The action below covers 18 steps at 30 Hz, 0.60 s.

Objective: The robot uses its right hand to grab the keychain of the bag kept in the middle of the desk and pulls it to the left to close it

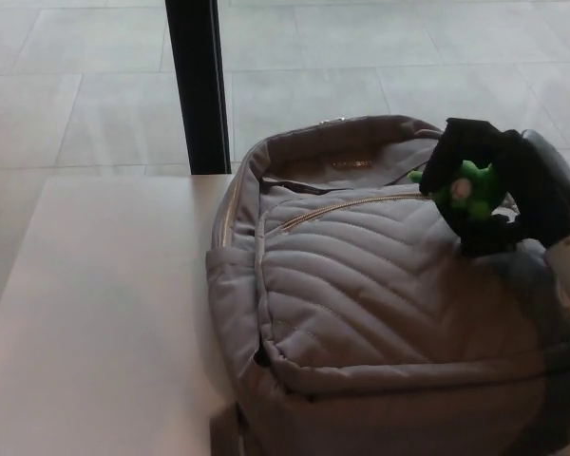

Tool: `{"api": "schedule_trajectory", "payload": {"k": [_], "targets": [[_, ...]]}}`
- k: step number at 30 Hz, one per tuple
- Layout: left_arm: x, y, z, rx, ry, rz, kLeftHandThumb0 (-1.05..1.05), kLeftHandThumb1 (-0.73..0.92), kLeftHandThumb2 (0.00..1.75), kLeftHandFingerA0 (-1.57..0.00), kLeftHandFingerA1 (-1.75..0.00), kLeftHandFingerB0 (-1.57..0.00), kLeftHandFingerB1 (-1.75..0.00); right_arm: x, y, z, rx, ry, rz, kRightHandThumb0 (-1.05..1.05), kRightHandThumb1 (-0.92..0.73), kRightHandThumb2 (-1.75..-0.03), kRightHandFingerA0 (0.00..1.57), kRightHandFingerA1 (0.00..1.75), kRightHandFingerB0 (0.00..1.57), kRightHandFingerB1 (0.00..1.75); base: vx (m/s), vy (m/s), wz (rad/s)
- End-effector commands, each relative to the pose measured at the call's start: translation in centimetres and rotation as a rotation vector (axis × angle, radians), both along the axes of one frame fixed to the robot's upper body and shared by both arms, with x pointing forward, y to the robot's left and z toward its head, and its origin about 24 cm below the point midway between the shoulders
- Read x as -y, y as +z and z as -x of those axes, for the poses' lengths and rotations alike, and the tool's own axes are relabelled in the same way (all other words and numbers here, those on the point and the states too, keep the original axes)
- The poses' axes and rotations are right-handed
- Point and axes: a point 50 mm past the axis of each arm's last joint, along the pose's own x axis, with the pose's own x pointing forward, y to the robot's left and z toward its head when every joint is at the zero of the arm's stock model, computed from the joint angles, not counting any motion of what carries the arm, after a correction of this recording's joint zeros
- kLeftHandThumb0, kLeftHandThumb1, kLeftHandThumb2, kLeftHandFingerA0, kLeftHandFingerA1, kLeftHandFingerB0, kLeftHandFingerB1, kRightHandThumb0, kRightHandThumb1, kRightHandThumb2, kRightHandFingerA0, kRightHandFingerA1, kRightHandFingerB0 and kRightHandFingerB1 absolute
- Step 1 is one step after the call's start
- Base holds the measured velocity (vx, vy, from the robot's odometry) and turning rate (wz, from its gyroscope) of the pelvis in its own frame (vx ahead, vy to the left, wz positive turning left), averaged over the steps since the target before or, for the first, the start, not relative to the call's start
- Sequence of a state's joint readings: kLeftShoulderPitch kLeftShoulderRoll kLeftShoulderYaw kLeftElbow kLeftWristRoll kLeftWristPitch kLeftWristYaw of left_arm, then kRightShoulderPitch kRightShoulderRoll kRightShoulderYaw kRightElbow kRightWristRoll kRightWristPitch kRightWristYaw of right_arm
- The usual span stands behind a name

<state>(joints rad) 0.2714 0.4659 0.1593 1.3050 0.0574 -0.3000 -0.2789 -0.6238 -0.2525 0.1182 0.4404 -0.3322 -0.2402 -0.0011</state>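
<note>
One white desk fills the left and lower part of the head view, and pale floor tiles lie beyond its far edge. One black post stands upright behind that edge, just left of the bag's top corner.

One grey bag lies flat on the desk, from the middle to the right edge of the picture, its quilted chevron front facing up. Two gold zip lines can be counted. A side zip runs down the bag's left flank, and a front zip slants up to the right across the top of the quilted pocket. Above the front zip, a single small gold mark sits on the upper panel, too small to read.

One black right hand moves over the bag at the right end of the front zip. One green lump with a pale spot shows against it. This lump is the keychain, and the hand grips it.
</note>
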Motion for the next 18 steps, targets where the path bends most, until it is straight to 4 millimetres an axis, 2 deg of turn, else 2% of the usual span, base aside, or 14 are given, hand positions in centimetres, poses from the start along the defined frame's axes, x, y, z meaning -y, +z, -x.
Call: {"api": "schedule_trajectory", "payload": {"k": [1,8,9,12,15,18], "targets": [[-0.3,0.1,0.2,-0.014,0.021,0.0,-1.05,0.89,0.87,-0.58,-1.19,-0.5,-1.04,-0.1,0.2,-0.6,-0.057,-0.055,-0.083,-0.18,-0.4,-1.35,0.91,1.75,0.8,1.64,0.0,0.0,0.0],[-0.3,0.1,0.1,-0.014,0.024,-0.01,-1.05,0.88,0.86,-0.61,-1.15,-0.53,-1.03,-0.7,0.4,-0.8,-0.073,-0.057,-0.096,-0.21,-0.42,-1.28,0.9,1.75,0.77,1.67,0.0,0.0,0.0],[-0.3,0.1,-0.1,-0.006,0.048,0.012,-1.05,0.87,0.86,-0.53,-1.2,-0.5,-1.05,-0.9,0.2,-0.8,-0.074,-0.044,-0.097,-0.22,-0.44,-1.25,0.89,1.75,0.79,1.61,0.0,0.0,0.0],[-0.3,0.1,0.0,-0.008,0.049,0.005,-1.05,0.87,0.85,-0.54,-1.17,-0.5,-1.01,-0.9,0.0,-0.7,-0.079,-0.046,-0.092,-0.22,-0.44,-1.23,0.9,1.75,0.79,1.59,0.0,0.0,0.0],[-0.3,0.1,-0.2,-0.016,0.021,-0.006,-1.05,0.88,0.89,-0.58,-1.18,-0.54,-1.06,-2.0,-0.7,-0.6,-0.081,-0.039,-0.095,-0.16,-0.39,-1.43,0.95,1.75,0.8,1.56,0.0,0.0,0.0],[-0.4,0.1,-0.3,-0.006,0.044,0.003,-1.05,0.88,0.86,-0.59,-1.2,-0.55,-1.08,-2.7,-0.9,-0.7,-0.084,-0.03,-0.102,-0.16,-0.37,-1.44,0.95,1.75,0.79,1.57,0.0,0.0,0.0]]}}
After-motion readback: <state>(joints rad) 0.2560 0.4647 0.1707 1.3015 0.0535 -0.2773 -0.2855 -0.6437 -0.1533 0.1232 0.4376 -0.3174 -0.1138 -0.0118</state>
